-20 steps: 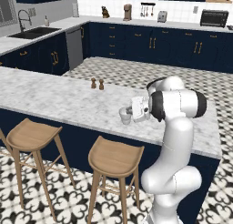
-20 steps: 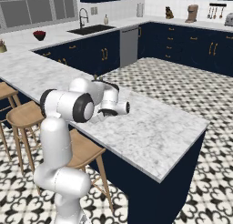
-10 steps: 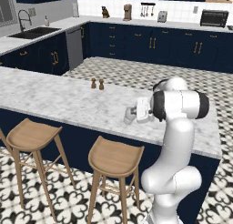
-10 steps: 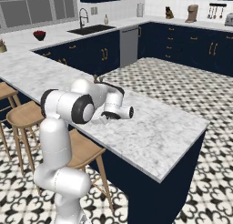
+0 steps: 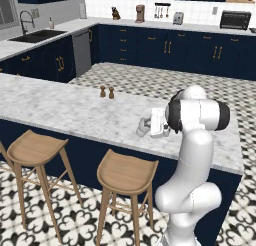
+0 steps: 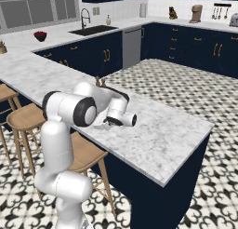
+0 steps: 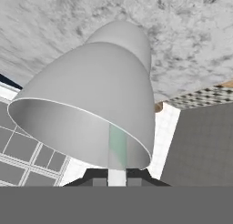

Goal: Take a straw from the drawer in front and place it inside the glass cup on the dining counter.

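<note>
On the dining counter (image 5: 75, 112) the glass cup (image 5: 143, 127) rests right against my gripper (image 5: 154, 124) and looks tipped toward it. Seen from the hand, the cup (image 7: 98, 98) is huge, its open mouth facing the hand. The thin pale straw (image 7: 117, 176) sticks out between my fingertips (image 7: 96, 181), and its far end overlaps the cup's lower rim. The gripper (image 7: 117, 182) is shut on the straw. From the right, the hand (image 6: 118, 117) lies low over the marble and covers the cup. The drawer is out of view.
Two small brown shakers (image 5: 107, 92) stand on the counter behind and left of the cup. Wooden stools (image 5: 127, 172) (image 5: 35, 147) stand under the counter's near edge. The counter's right end (image 6: 186, 144) is bare marble. Navy cabinets line the far walls.
My hand has sunk a little and eased toward the counter's near edge, the straw still in it. The cup has shifted slightly with it.
</note>
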You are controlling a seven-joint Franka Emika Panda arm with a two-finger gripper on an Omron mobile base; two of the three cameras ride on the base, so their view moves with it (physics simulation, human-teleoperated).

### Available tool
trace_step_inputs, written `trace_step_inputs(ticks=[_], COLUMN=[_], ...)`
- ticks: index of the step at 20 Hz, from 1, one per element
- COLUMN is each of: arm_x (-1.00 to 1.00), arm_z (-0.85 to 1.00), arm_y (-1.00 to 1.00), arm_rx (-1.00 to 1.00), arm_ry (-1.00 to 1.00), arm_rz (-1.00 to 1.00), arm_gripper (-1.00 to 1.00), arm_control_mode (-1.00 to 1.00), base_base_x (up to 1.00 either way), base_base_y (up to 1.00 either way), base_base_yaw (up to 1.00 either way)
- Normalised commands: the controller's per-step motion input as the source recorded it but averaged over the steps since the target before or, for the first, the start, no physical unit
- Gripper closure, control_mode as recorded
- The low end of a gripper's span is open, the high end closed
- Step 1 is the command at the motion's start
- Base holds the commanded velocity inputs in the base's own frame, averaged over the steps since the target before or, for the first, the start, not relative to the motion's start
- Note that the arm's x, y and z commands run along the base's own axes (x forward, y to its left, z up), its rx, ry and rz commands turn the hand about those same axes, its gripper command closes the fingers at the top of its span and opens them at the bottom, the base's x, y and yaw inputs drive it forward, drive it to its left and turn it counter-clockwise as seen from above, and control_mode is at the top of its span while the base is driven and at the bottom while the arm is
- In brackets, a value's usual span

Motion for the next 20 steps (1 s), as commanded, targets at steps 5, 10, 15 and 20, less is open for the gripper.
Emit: trace_step_inputs(ticks=[5,10,15,20], arm_x=[0.02,0.0,0.09,0.12], arm_z=[0.0,0.0,0.0,0.06], arm_y=[0.36,0.01,0.0,0.0], arm_rx=[0.0,0.0,0.0,0.0], arm_ry=[-0.01,0.0,0.0,0.0], arm_rz=[-0.04,-0.07,-0.06,-0.04], arm_gripper=[1.0,1.0,1.0,-1.0], arm_control_mode=[-1.0,-1.0,-1.0,-1.0], base_base_x=[0.0,0.0,0.0,0.0], base_base_y=[0.0,0.0,0.0,0.0], base_base_yaw=[0.0,0.0,0.0,0.0])
